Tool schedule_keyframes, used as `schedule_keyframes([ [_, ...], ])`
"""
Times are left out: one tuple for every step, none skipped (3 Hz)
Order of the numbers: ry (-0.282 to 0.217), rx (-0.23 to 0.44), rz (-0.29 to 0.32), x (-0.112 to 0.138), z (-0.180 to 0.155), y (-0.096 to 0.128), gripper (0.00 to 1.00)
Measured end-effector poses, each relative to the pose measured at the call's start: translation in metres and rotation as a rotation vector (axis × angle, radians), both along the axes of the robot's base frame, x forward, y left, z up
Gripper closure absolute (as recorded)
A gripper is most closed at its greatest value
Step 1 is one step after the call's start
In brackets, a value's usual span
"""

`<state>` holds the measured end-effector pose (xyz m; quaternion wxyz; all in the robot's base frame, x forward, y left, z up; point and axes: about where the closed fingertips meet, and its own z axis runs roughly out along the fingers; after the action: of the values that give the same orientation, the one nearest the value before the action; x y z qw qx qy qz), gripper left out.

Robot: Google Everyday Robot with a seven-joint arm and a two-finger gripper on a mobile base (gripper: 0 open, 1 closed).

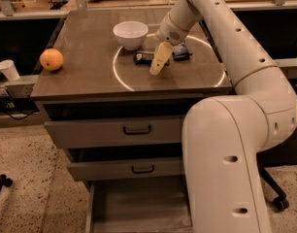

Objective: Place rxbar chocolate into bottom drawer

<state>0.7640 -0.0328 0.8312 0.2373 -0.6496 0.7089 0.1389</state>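
Observation:
The rxbar chocolate [144,58], a slim dark bar, lies on the cabinet top [90,76] just in front of the white bowl. My gripper [157,66] hangs right beside the bar's right end, with its pale fingers pointing down at the top; part of the bar is hidden behind it. The bottom drawer [139,208] is pulled open at the foot of the cabinet, and its grey floor shows nothing in it.
A white bowl [130,34] stands behind the bar. A dark blue packet [181,52] lies to the right of the gripper. An orange [51,59] sits at the left edge. A white cup [9,70] stands off to the left. The two upper drawers [137,129] are shut.

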Motion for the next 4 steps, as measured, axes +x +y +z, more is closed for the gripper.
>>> schedule_keyframes([
  [0.001, 0.0, -0.001, 0.0, -0.001, 0.0, 0.17],
  [0.001, 0.0, -0.001, 0.0, -0.001, 0.0, 0.4],
  [0.001, 0.0, -0.001, 0.0, -0.001, 0.0, 0.63],
  [-0.02, 0.023, 0.08, -0.005, 0.0, 0.013, 0.87],
])
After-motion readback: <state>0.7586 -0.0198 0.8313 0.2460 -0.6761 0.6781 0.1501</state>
